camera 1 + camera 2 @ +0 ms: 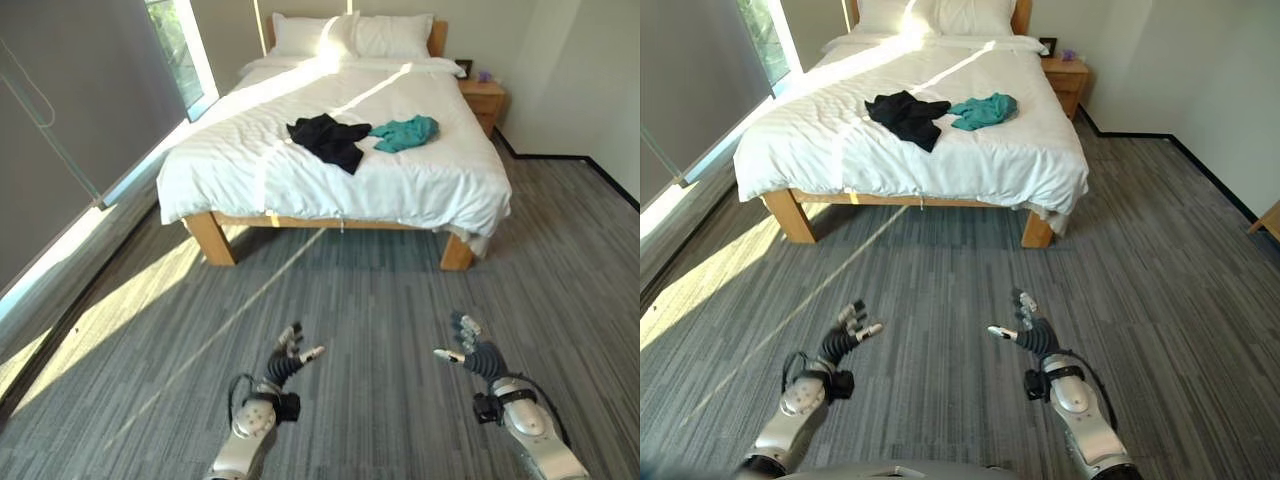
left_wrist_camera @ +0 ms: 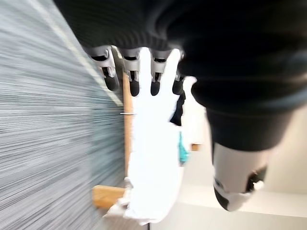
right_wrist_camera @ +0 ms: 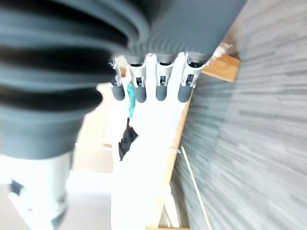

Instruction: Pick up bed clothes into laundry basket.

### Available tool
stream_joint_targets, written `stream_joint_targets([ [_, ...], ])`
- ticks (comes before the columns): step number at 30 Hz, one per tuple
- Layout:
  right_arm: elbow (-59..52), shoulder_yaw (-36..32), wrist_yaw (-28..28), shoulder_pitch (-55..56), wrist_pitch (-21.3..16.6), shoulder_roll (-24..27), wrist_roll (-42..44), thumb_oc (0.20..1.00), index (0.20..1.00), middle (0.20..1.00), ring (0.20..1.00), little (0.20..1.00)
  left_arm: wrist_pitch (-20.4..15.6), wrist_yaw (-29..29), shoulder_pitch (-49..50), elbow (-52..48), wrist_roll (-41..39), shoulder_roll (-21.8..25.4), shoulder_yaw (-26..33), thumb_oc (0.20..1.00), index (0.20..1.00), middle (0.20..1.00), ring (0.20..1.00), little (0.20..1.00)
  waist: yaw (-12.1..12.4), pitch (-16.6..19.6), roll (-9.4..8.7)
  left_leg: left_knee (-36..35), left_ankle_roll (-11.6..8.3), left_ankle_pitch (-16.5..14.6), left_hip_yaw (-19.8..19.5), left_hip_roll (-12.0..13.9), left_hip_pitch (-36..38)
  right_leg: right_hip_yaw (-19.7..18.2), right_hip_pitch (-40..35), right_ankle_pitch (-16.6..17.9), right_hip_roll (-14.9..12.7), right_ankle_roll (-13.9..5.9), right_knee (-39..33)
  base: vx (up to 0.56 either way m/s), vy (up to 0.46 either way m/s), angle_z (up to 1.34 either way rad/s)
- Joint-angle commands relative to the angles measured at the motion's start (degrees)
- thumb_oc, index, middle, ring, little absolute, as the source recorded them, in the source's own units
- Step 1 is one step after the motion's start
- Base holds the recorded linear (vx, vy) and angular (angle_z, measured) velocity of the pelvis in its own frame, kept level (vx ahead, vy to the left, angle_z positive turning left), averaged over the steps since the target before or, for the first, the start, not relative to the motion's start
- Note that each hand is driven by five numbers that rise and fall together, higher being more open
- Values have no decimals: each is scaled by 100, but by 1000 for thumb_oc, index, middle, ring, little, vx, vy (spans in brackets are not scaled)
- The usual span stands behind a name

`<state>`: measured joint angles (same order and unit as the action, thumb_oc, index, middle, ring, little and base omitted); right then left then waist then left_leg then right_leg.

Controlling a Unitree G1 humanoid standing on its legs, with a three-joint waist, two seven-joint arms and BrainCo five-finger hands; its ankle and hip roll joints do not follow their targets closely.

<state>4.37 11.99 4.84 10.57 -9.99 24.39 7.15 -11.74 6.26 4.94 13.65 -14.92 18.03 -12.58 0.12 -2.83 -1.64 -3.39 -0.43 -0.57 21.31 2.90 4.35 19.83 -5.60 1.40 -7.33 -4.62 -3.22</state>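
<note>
A black garment (image 1: 328,139) and a teal garment (image 1: 405,132) lie on the bed (image 1: 300,170) at upper centre — left hand (image 1: 288,356) and right hand (image 1: 470,351) hover empty over the carpet at the bottom, fingers loosely spread.

Black garment (image 1: 328,138), teal garment (image 1: 405,132), white bed (image 1: 300,170), grey striped carpet (image 1: 380,300).

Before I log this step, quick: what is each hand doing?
Left hand: open, holding nothing.
Right hand: open, holding nothing.
</note>
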Motion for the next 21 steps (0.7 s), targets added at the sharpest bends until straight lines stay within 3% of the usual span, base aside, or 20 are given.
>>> stream_joint_targets([
  [1,-744,-248,49,-288,-448,294,-481,1000,1000,1000,1000,1000,-412,8,-303,-881,350,221,91,1000,1000,1000,1000,1000,154,-299,138,-161,-584,-205,-7,759,335,119,-188,29,-496,-486,-134,0,0,0],
  [3,-868,-205,3,-334,-425,362,-643,1000,1000,1000,1000,1000,-428,31,-213,-1153,360,264,167,1000,1000,1000,1000,1000,139,-355,161,-161,-585,-209,20,785,374,107,-98,33,-454,-454,-25,-11,-15,-3],
  [5,-845,-67,-31,-546,-350,417,-885,1000,1000,1000,1000,1000,-462,35,-229,-1373,367,319,174,1000,1000,1000,1000,1000,210,-499,215,-161,-586,-232,245,855,468,473,241,2,-528,-426,382,-22,-44,-20],
  [7,-998,-56,-126,-534,-315,396,-885,1000,1000,1000,1000,1000,-416,-100,-124,-1515,373,307,210,1000,1000,1000,1000,1000,237,-502,167,21,-613,-208,430,845,587,510,25,-102,-347,-293,49,79,-168,-45],
  [9,-1062,-79,-160,-404,-354,493,-875,1000,1000,1000,1000,1000,-401,-260,-79,-1619,245,206,145,1000,1000,1000,1000,1000,294,-681,69,1454,-698,-429,381,1018,135,473,-259,-224,-304,-176,-150,109,-280,-24],
  [10,-1050,-83,-147,-380,-374,483,-823,1000,1000,1000,1000,1000,-402,-297,-106,-1583,139,159,75,1000,1000,1000,1000,1000,298,-762,57,2348,-770,-260,326,1279,-245,455,-331,-311,-235,-55,-178,133,-227,-4],
  [12,-971,-67,-155,-380,-315,544,-829,1000,1000,1000,1000,1000,-424,-364,-117,-1448,-49,10,-99,1000,1000,1000,1000,1000,367,-898,103,3260,-892,313,308,1640,-681,486,-586,-583,-130,94,-178,178,-146,-20],
  [13,-963,-55,-178,-384,-274,554,-831,1000,1000,1000,1000,1000,-411,-375,-112,-1438,-89,2,-129,1000,1000,1000,1000,1000,435,-979,89,3363,-880,392,278,1626,-949,442,-686,-650,-133,122,-178,211,-71,-52],
  [14,-1005,-66,-218,-363,-248,559,-824,1000,1000,1000,1000,1000,-388,-411,-89,-1452,-141,2,-136,1000,1000,1000,1000,1000,506,-1035,99,3386,-835,275,191,1572,-1307,385,-800,-744,-75,132,-178,287,-5,-37],
  [15,-1050,-80,-263,-316,-236,550,-808,1000,1000,1000,1000,1000,-392,-440,-30,-1470,-176,-16,-159,1000,1000,1000,1000,1000,595,-1053,78,3081,-736,136,178,1428,-1562,294,-912,-839,-52,99,-178,371,71,-29],
  [16,-1042,-45,-291,-334,-237,548,-805,1000,1000,1000,1000,1000,-406,-437,2,-1512,-156,7,-149,1000,1000,1000,1000,1000,681,-1049,146,2539,-681,156,182,1369,-1745,224,-989,-950,29,32,-178,293,74,-3],
  [17,-1038,-44,-293,-331,-238,550,-804,1000,1000,1000,1000,1000,-404,-436,12,-1519,-154,5,-152,1000,1000,1000,1000,1000,698,-1034,120,2451,-683,177,220,1329,-1696,209,-982,-959,-3,25,-178,413,162,-32],
  [18,-956,88,-322,-378,-228,509,-837,1000,1000,1000,1000,1000,-420,-413,46,-1414,-142,-10,-236,1000,1000,1000,1000,1000,797,-944,236,1091,-715,557,363,1273,-1667,76,-1069,-1058,70,-109,-178,456,152,-46],
  [20,-840,238,-253,-620,-166,537,-967,1000,1000,1000,1000,1000,-375,-338,-37,-1197,-197,-60,-334,1000,1000,1000,1000,1000,993,-921,270,93,-734,784,429,1298,-1931,-71,-1370,-1303,70,-178,-178,599,133,-49],
  [21,-847,299,-245,-718,-145,531,-985,1000,1000,1000,1000,1000,-374,-307,-65,-1154,-207,-55,-358,1000,1000,1000,1000,1000,1072,-929,267,-41,-776,810,283,1315,-2086,-185,-1491,-1357,68,-190,-178,569,71,-44],
])
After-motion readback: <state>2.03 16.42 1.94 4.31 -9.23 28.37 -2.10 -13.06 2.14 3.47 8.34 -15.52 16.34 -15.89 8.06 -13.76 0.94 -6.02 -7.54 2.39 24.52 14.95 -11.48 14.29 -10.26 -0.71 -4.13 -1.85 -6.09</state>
